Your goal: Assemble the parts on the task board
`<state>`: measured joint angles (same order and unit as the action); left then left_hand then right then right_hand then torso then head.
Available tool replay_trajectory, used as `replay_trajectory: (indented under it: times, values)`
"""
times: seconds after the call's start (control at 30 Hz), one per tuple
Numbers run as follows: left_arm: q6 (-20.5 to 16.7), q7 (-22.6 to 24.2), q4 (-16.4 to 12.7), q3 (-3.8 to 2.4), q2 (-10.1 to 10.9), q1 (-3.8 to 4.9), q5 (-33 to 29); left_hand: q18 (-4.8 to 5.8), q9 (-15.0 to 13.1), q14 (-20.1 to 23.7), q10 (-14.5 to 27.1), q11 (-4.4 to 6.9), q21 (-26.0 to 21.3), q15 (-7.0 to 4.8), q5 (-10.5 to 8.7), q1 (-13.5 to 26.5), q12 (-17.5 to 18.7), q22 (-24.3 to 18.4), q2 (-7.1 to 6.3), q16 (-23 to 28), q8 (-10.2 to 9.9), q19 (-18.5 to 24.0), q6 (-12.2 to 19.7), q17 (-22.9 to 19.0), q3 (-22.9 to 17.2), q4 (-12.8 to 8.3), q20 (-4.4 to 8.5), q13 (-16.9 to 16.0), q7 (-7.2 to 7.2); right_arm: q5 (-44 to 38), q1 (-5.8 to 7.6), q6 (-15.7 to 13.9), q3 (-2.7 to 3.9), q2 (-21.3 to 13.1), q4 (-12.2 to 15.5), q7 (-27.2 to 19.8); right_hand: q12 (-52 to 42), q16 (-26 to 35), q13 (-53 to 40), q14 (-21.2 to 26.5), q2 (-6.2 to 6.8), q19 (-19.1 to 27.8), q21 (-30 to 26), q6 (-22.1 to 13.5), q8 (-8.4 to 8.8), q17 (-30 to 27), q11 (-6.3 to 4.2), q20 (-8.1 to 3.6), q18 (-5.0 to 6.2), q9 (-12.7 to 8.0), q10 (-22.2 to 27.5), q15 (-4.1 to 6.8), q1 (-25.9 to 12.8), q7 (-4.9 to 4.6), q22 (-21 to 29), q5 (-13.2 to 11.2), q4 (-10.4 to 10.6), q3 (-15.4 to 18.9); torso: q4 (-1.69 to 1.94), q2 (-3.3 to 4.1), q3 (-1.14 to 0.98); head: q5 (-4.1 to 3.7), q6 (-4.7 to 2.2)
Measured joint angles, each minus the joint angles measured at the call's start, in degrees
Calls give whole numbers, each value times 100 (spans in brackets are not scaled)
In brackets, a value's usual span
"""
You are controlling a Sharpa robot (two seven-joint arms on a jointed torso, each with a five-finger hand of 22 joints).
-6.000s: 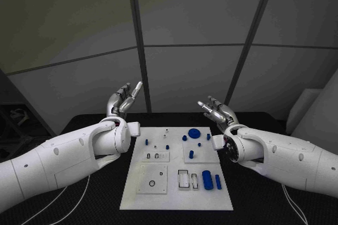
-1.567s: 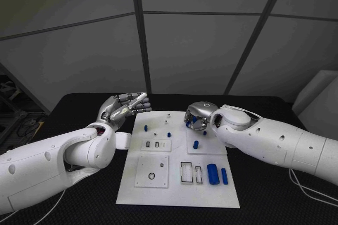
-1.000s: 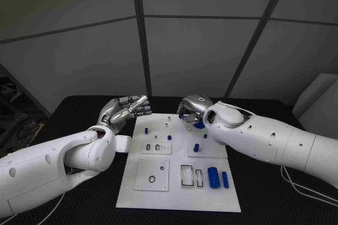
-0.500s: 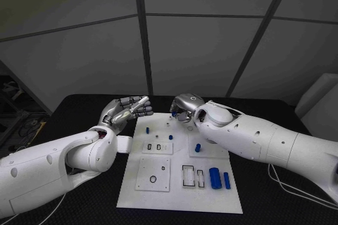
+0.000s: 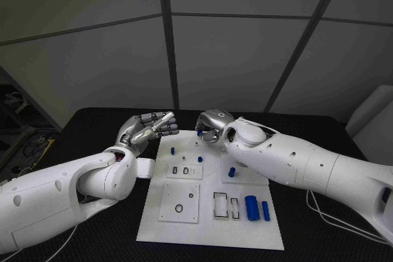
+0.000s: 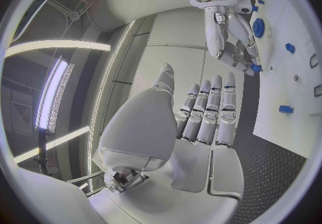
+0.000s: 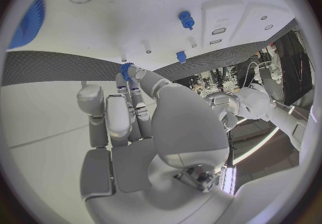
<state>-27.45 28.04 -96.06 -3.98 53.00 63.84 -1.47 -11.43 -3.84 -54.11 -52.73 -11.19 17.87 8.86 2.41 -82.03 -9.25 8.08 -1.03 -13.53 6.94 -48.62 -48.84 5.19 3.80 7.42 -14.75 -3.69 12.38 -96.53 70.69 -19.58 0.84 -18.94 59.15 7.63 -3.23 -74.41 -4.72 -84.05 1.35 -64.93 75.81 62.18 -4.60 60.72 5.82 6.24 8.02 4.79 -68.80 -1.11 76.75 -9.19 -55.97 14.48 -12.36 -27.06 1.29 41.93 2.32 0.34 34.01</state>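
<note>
Right silver hand reaches over the white task board's far edge, pinching a small blue gear. Left silver hand hovers raised, fingers nearly straight, grasping nothing.

Two glossy white arms of smooth rounded shells, dotted with small dark screw recesses and trailing thin pale cables behind the forearms, each ending past a bulbous wrist in a silver segmented left hand and right hand with pale fingertips.
</note>
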Motion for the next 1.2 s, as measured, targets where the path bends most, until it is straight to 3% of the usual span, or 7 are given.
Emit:
replay_trajectory:
  times: [0.67,0.87,1.1,1.2]
  values:
    - [1,-1,-6,-2,-3,7,0,-1,-1,3,0,0,0,3,0,0,0,1,0,23,0,0,0,-4,0,0,0,0,0,62,0,165,-1,65,-131,1,-11,0,13,0,32,0,0,-1,16,-28,0,0,0,-3,0,0,-32,0,13,-1,31,-31,-2,10,3,-3,19]
    - [2,-2,-8,-2,-3,9,1,0,-1,3,0,0,0,3,0,0,0,1,0,23,-23,0,0,-4,0,0,0,0,0,66,5,209,0,93,-178,6,-10,0,28,0,62,31,0,-57,66,-81,-13,31,0,-2,63,0,-62,-56,55,-7,79,-79,-2,12,7,7,16]
    - [3,-4,-10,-2,-2,12,1,0,-1,3,0,0,0,3,0,0,0,1,0,22,-23,0,0,-4,0,0,0,-1,0,70,7,264,1,127,-228,18,-24,31,114,11,222,241,-69,-342,90,-226,147,135,0,-49,767,-94,-130,-160,263,-34,137,-146,-2,15,7,12,8]
    - [4,-5,-11,-2,-1,14,1,0,-1,3,0,0,0,3,0,0,0,-1,0,22,-23,0,0,-4,0,0,0,0,0,71,4,291,-1,131,-242,24,-24,34,114,0,227,279,-95,-390,90,-266,187,152,1,-49,906,-106,-136,-168,340,-34,137,-146,-2,15,9,12,9]
